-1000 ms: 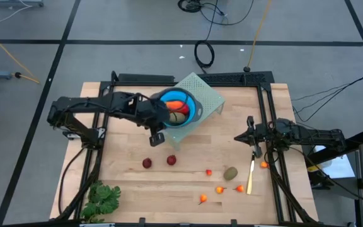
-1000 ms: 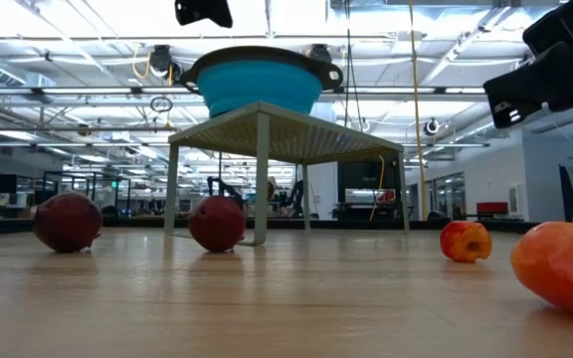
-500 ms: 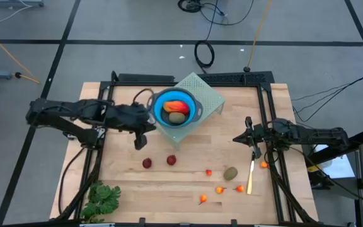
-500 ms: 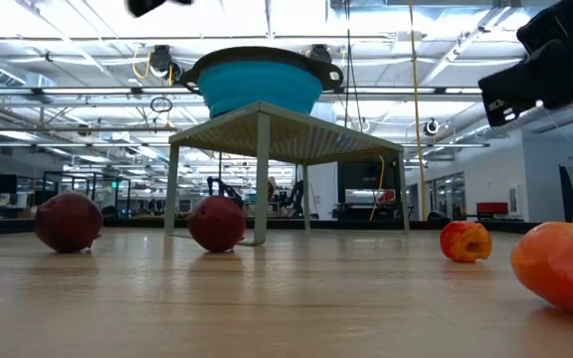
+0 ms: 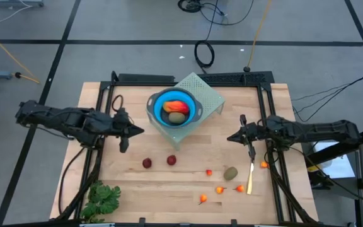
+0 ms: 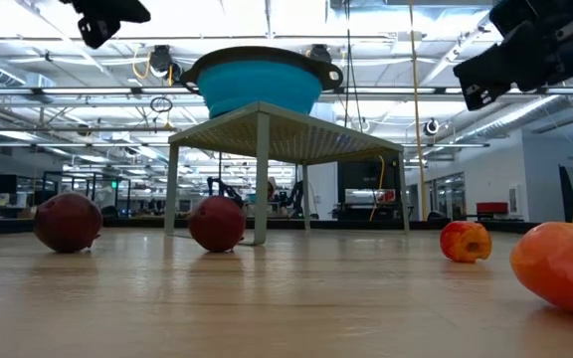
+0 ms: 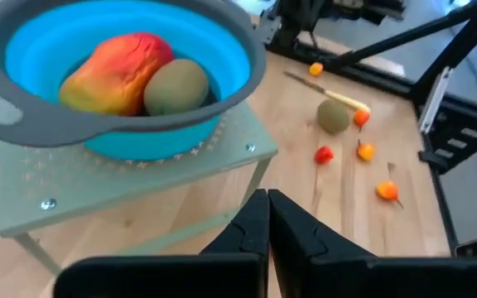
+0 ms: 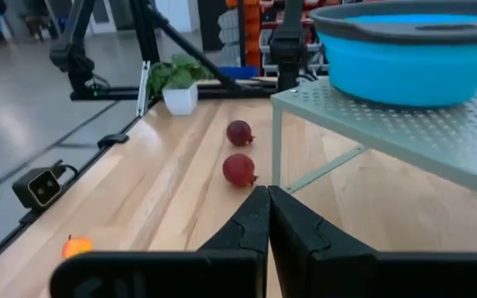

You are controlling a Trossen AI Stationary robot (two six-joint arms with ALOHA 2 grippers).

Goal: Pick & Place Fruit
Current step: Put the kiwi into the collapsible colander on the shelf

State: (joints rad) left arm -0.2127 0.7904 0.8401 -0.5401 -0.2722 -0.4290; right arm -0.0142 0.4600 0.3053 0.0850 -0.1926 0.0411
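A blue bowl (image 5: pixel 175 108) stands on a pale green perforated stand (image 5: pixel 208 94) and holds a longer red-orange piece (image 7: pixel 116 70) and an olive oval (image 7: pixel 175 85). On the table lie two dark-red balls (image 5: pixel 147 162) (image 5: pixel 171 160), another olive oval (image 5: pixel 230 173) and several tiny orange-red pieces (image 5: pixel 220 189). My left gripper (image 5: pixel 134 131) hovers shut and empty left of the bowl, pointing at it. My right gripper (image 5: pixel 229 137) hovers shut and empty to the right of the stand.
A thin yellow stick (image 5: pixel 250 176) lies near the right olive oval. A leafy green bunch (image 5: pixel 101 198) sits at the near left corner. Dark frame rails (image 5: pixel 99 126) run along both table sides. Bare wood lies between the stand and the dark-red balls.
My left gripper has drawn back from over the blue bowl toward the table's left edge, keeping its height and levelling out, still shut and empty. My right gripper has edged toward the table's middle and risen slightly. The fruit has stayed where it was.
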